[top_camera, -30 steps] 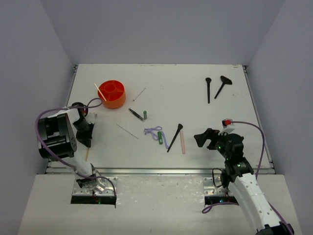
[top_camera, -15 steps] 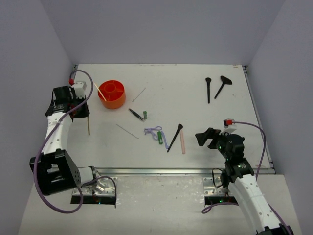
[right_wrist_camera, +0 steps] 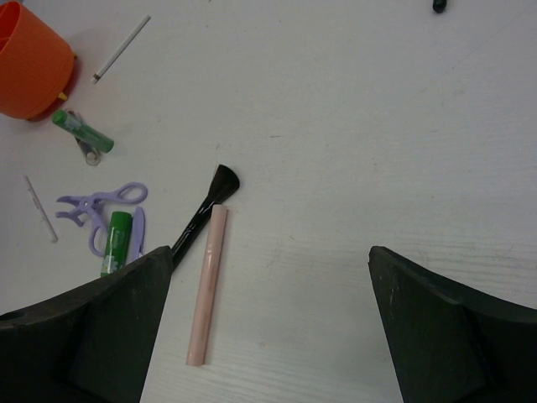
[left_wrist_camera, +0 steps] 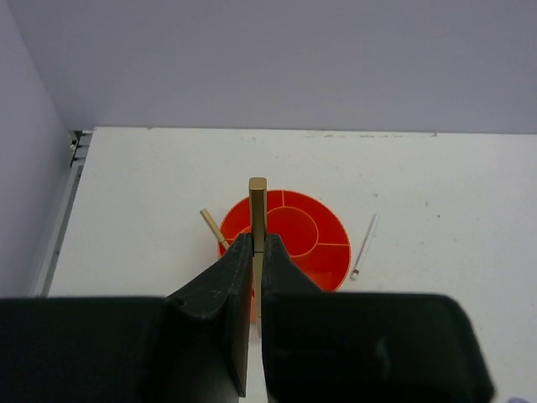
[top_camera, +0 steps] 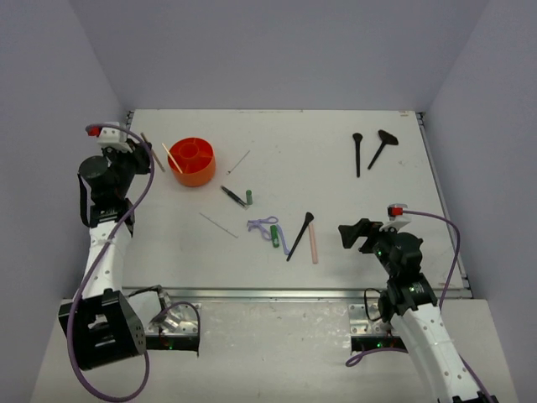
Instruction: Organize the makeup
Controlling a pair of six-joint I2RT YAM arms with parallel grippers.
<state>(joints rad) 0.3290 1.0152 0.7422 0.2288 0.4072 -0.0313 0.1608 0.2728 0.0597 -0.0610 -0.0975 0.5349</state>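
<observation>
My left gripper [top_camera: 139, 157] is shut on a tan stick [left_wrist_camera: 258, 206], held beside and above the round orange divided tub [top_camera: 195, 176], which also shows in the left wrist view [left_wrist_camera: 327, 252]. A second tan stick [left_wrist_camera: 213, 227] leans on the tub's rim. My right gripper [top_camera: 357, 235] is open and empty, its jaws wide apart [right_wrist_camera: 268, 269] just right of the pink stick [right_wrist_camera: 207, 284] and a black brush [right_wrist_camera: 205, 212]. Mid-table lie the lilac looped tool [top_camera: 264, 225], two green tubes [top_camera: 274, 234] [top_camera: 249, 197], a dark pencil [top_camera: 234, 196] and thin pale sticks [top_camera: 218, 225] [top_camera: 238, 161].
Two more black flared-head brushes [top_camera: 357, 154] [top_camera: 382, 148] lie at the back right. The white table ends in a rail [top_camera: 432, 168] at the front and grey walls on three sides.
</observation>
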